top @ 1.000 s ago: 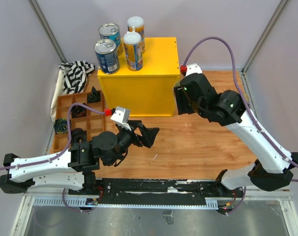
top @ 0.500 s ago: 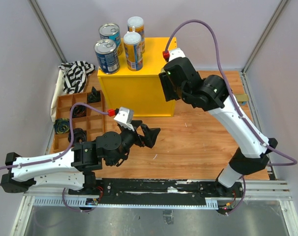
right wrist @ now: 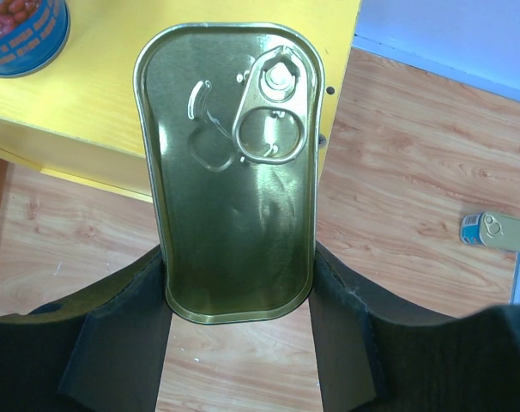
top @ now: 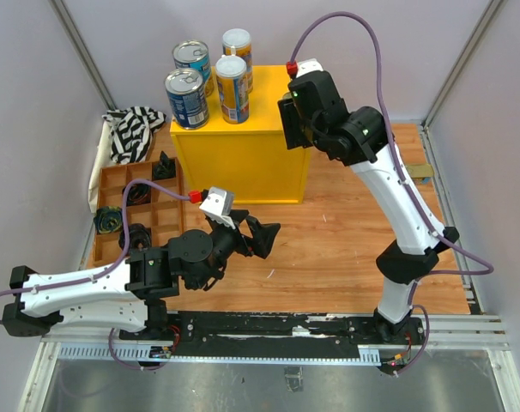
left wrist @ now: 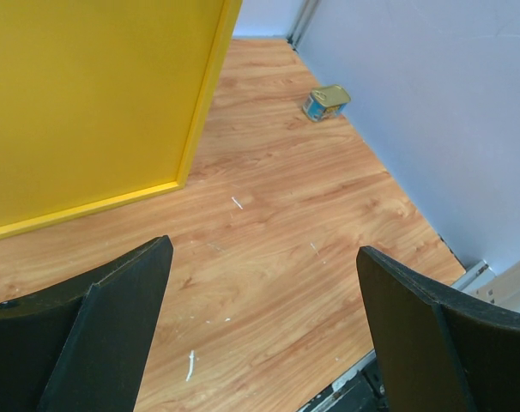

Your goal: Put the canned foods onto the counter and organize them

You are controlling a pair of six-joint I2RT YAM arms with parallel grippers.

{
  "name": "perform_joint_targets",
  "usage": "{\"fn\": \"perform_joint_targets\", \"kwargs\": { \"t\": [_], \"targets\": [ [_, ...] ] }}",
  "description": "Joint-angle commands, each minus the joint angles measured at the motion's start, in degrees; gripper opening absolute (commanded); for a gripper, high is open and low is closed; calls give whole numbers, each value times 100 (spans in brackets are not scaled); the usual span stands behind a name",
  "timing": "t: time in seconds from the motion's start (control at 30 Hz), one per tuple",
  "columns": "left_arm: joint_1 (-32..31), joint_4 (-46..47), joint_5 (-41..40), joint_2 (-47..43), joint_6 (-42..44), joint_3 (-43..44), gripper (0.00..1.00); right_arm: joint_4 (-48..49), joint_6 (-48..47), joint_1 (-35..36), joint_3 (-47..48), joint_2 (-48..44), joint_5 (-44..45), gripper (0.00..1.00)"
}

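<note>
Wooden desk (top: pixel 346 249), yellow cabinet (top: pixel 243 163) at the back, four cans (top: pixel 186 97) on its left part. Right pincer (right wrist: pixel 240 257) half-closed, clamped on a gold tin (right wrist: pixel 230 172) over the cabinet's right edge. Left pincer (left wrist: pixel 262 249) wide open, empty, high over the desk. Second gold tin (left wrist: pixel 327 101) lies on the desk by the right wall.

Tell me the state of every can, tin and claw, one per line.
wide blue cans: upright on the counter.
slim cans: upright beside them.
held gold tin: sealed, gripped over the counter's right corner.
other gold tin: lying flat on the table.
left claw: open, empty.
right claw: shut on the held gold tin.
</note>
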Motion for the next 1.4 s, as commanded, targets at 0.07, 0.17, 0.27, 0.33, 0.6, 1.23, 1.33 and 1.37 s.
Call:
{"fn": "perform_joint_targets", "kwargs": {
  "t": [0.07,0.17,0.27,0.33,0.6,1.23,1.33,1.37],
  "targets": [
    [-60,208,-97,30,10,127,93,409,-175,-141,398,243,-241,12],
    [-60,234,-97,50,10,127,93,462,-235,-165,493,363,-192,12],
    [-60,247,-102,64,14,127,93,530,-255,-237,508,426,-227,13],
    [-60,268,-113,69,34,126,93,547,-267,-281,504,465,-245,18],
    [-60,333,-165,153,78,127,93,652,-389,-412,446,579,-220,49],
    [-60,195,-213,276,-137,162,94,1007,-653,-576,-176,297,-181,71],
    [-60,194,-196,325,-164,175,94,1167,-754,-590,-523,75,-82,71],
    [-60,189,-188,343,-174,184,94,1180,-772,-605,-583,26,-82,72]
  ]
}}
